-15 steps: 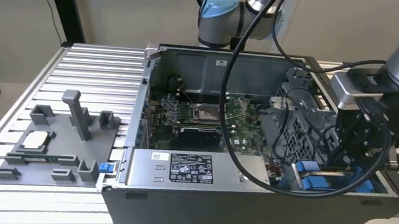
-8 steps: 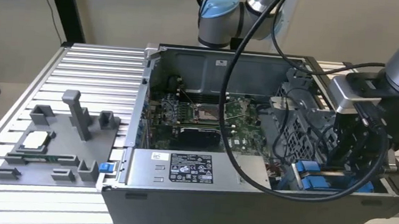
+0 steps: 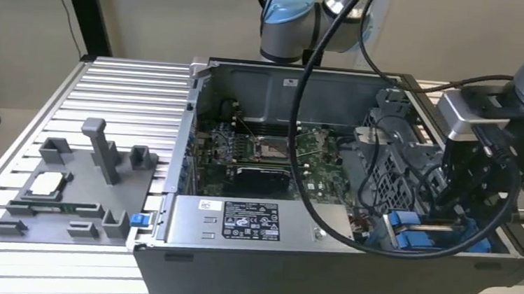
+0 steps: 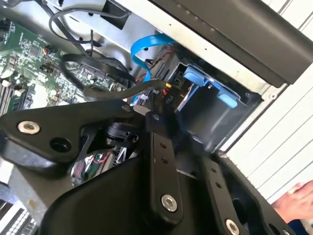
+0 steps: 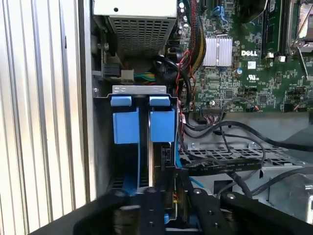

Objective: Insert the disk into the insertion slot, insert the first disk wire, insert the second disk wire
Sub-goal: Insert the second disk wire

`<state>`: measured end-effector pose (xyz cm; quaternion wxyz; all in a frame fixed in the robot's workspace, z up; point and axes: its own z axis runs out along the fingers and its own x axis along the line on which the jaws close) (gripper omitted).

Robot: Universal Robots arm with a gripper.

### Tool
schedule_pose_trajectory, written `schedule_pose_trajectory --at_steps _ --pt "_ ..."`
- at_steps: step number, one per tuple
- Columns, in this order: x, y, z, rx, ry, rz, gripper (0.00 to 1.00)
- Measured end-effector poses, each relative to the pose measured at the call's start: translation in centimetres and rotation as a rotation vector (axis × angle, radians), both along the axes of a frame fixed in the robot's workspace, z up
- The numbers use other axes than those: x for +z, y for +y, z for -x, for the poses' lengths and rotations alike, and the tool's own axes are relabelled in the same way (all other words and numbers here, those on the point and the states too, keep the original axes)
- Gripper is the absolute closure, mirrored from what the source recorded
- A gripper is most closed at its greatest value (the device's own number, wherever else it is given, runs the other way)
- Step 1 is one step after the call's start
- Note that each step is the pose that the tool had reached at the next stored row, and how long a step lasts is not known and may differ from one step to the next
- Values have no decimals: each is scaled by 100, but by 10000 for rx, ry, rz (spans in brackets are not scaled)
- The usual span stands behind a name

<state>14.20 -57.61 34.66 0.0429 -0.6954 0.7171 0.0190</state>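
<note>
The disk sits edge-on in the insertion slot (image 5: 101, 147), a grey bay in the case's front corner. What shows of the disk is its blue carrier (image 5: 162, 125) (image 3: 404, 220) (image 4: 197, 76). My gripper (image 5: 171, 188) (image 3: 452, 204) is lowered into that corner, right at the disk's connector end. Its black fingers (image 4: 157, 142) are closed around the plug end of a flat black disk wire (image 5: 225, 166) (image 4: 122, 91), held against the disk's edge. A thin blue wire (image 4: 146, 45) loops close by.
The open computer case (image 3: 233, 271) lies on a slatted aluminium table (image 3: 125, 101). The labelled power-supply box (image 3: 247, 223), motherboard (image 3: 262, 150) and perforated cage (image 3: 387, 164) crowd the slot. A grey fixture (image 3: 81, 189) stands at the exterior view's left. A person's hand (image 4: 299, 197) is near the case.
</note>
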Motion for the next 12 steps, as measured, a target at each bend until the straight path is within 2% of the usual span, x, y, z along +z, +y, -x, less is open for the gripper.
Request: schedule_pose_trajectory --at_steps 12 --pt "483 0 0 1 27 4 0"
